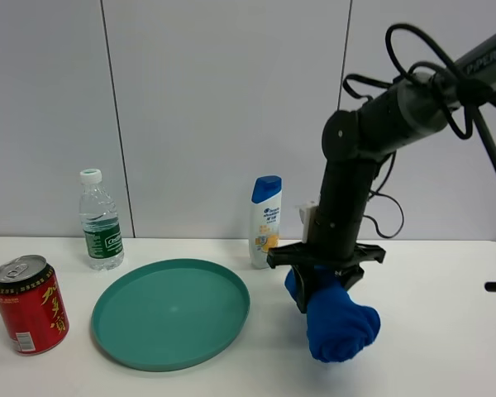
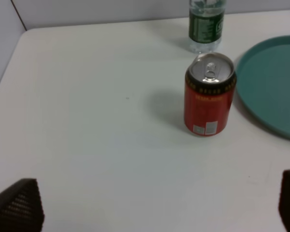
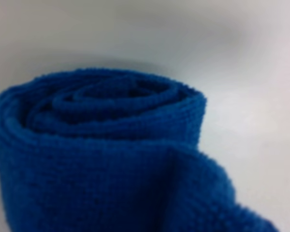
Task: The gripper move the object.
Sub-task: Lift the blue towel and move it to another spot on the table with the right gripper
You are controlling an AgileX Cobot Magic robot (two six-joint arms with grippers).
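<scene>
Hanging from the right gripper (image 1: 324, 281), jaws clamped on its upper end, the rolled blue towel (image 1: 341, 327) is just right of the teal plate (image 1: 172, 313), likely bound for it, while the left gripper (image 2: 153, 203) waits beyond the plate's left, jaws apart.

One red can (image 1: 30, 304), one water bottle (image 1: 100, 220), one shampoo bottle (image 1: 265, 222), one teal plate (image 1: 171, 313), one blue rolled towel (image 1: 339, 327), one desk (image 1: 430, 331).

Cloth, metal, plastic
Rolled blue terry cloth (image 1: 341, 329) looks nubbly, matt; red drink can (image 1: 29, 304) has a gleaming metal top; round teal plate (image 1: 171, 313) smooth.
</scene>
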